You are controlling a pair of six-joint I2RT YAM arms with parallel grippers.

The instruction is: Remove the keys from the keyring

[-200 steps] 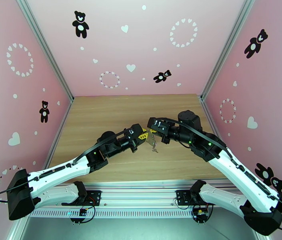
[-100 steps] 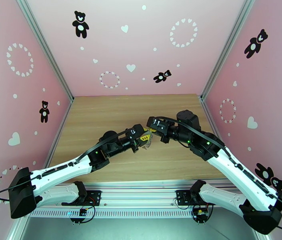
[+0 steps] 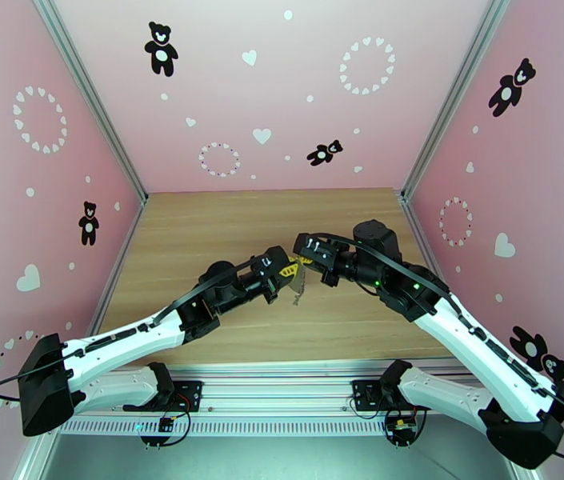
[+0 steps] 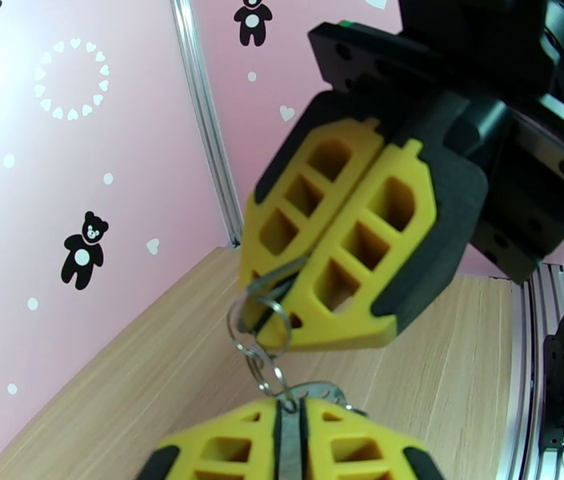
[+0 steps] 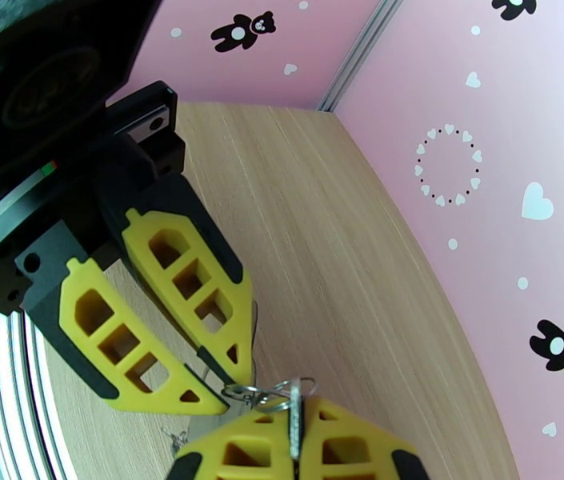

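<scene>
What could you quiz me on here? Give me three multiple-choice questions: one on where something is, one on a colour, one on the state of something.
1. Where is the keyring?
A. lying flat on the wood
B. held in the air between the two grippers
C. hooked on the pink wall

2. What colour are the finger pads?
A. yellow
B. blue
C. white

3. How does the right gripper stand?
A. wide open
B. shut on the keyring
C. shut on nothing

Answers:
1 B: in the left wrist view its rings run from the left gripper up to the right gripper, with the table below.
2 A: both wrist views show yellow pads on black fingers.
3 B: in the right wrist view its pads meet on a thin metal strip that joins the rings.
</scene>
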